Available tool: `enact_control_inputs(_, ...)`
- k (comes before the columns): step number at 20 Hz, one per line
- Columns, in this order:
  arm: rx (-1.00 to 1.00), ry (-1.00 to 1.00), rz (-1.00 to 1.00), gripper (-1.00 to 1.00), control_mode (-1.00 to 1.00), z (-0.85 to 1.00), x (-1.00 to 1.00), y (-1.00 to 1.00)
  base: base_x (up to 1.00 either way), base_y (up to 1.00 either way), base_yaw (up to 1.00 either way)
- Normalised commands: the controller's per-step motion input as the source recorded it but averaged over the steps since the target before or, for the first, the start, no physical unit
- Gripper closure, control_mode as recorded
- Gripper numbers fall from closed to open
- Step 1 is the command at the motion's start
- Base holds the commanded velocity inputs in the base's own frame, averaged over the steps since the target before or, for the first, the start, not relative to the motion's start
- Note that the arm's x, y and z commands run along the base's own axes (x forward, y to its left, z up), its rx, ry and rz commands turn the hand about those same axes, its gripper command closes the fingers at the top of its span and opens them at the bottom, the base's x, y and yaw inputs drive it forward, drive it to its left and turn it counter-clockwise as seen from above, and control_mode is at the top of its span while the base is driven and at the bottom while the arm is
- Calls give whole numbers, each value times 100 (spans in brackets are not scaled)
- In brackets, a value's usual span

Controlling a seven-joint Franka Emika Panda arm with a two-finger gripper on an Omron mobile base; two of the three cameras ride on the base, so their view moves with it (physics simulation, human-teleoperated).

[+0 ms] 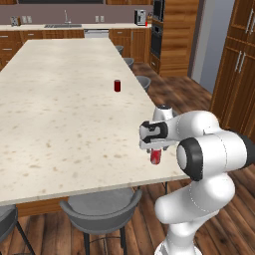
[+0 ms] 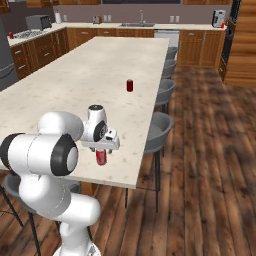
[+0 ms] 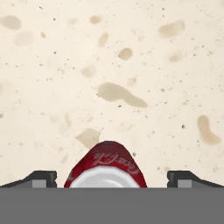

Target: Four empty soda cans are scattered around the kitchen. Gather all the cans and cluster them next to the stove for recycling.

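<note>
Speckled beige island counter (image 1: 60,124) among wood cabinets carries two soda cans (image 1: 117,85), end effector (image 3: 112,178) released.

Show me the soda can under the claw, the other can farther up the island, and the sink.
near soda can (image 3: 106,168), hand view, red side below the silver top
far soda can (image 1: 117,85), left base view, red side
sink (image 1: 56,26), left base view, basin rim

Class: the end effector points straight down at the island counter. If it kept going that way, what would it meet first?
Most likely the upright red soda can with a silvery top, standing between the open end effector fingertips; beneath it lies the speckled cream stone countertop.
</note>
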Motion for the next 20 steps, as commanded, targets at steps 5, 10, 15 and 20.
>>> enact_control_inputs(5, 0, 0, 0, -100, -100, 0, -8, 0, 0, 0, 0)
enact_control_inputs(10, 0, 0, 0, -100, -100, 0, -19, 0, 0, 0, 0)
enact_control_inputs(15, 0, 0, 0, -100, -100, 0, -10, 0, 0, 0, 0)
enact_control_inputs(20, 0, 0, 0, -100, -100, 0, 5, 0, 0, 0, 0)
